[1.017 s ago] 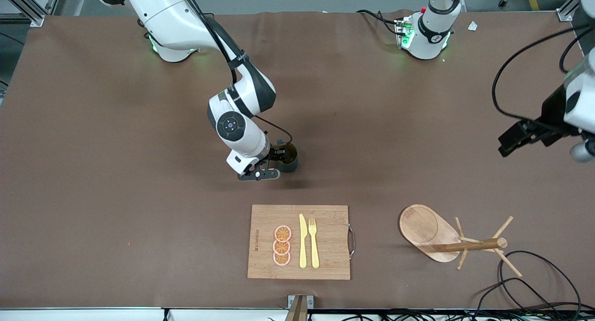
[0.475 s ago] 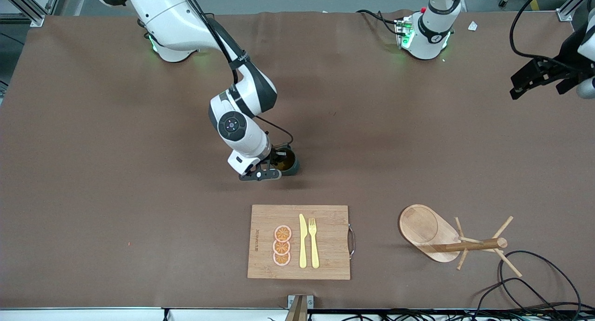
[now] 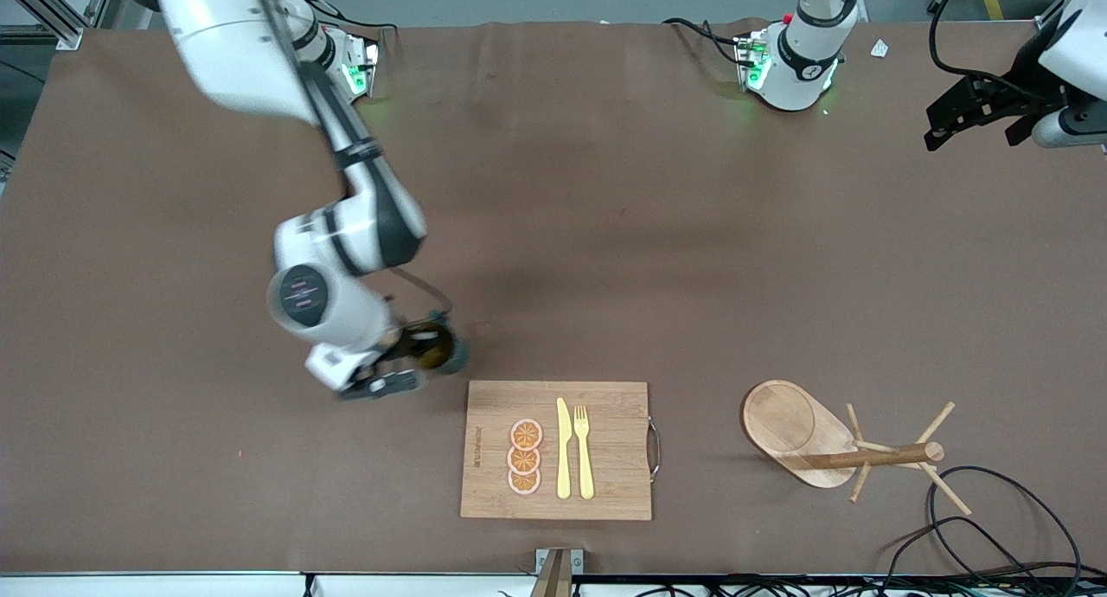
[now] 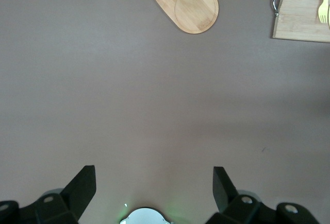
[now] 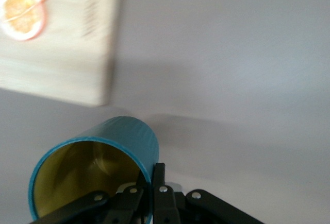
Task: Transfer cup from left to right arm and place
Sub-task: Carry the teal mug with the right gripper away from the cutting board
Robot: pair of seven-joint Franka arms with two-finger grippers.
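Note:
The dark teal cup [image 3: 438, 349] with a mustard inside is held by my right gripper [image 3: 406, 361], over the brown table just off the cutting board's corner nearest the right arm. In the right wrist view the cup [image 5: 98, 165] is tilted, and my right gripper [image 5: 149, 178] is shut on its rim, one finger inside and one outside. The handle is hidden. My left gripper [image 3: 951, 117] is open and empty, up in the air at the left arm's end of the table, and waits there. In the left wrist view its fingers stand wide apart [image 4: 153, 175].
A wooden cutting board [image 3: 605, 407] with orange slices [image 3: 525, 457], a yellow knife [image 3: 563, 448] and a fork [image 3: 584, 450] lies near the front edge. A wooden mug tree [image 3: 852, 450] on an oval base stands beside it toward the left arm's end. Black cables [image 3: 995, 528] lie at that corner.
My right arm has carried the cup nearer to the front camera and toward the right arm's end, to the board's corner. My left gripper has drawn back toward its base.

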